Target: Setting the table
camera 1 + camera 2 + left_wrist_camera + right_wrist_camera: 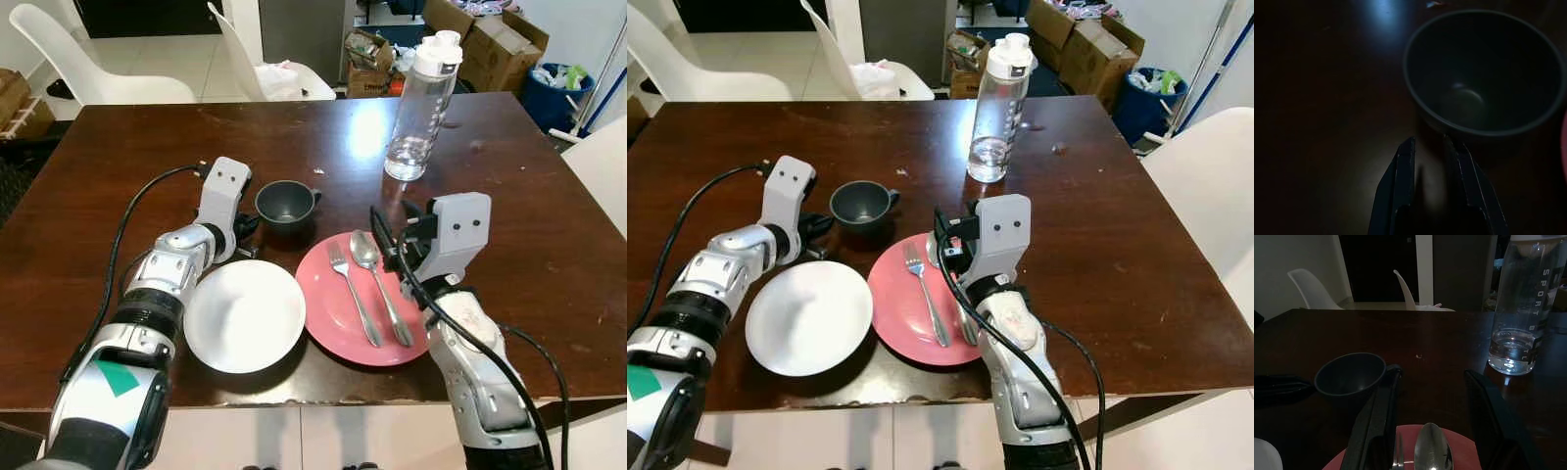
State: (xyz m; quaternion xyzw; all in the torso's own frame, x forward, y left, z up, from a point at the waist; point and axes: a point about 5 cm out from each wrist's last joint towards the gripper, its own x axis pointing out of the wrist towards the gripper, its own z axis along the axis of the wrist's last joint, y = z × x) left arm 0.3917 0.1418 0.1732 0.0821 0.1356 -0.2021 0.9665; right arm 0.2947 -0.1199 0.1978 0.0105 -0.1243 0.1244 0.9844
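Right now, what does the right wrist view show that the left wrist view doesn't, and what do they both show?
The right wrist view alone has the water bottle, the spoon on the pink plate, white chairs beyond the table, and the open right gripper. Both wrist views have the left gripper, fingers nearly together. Both show the dark cup on the brown table.
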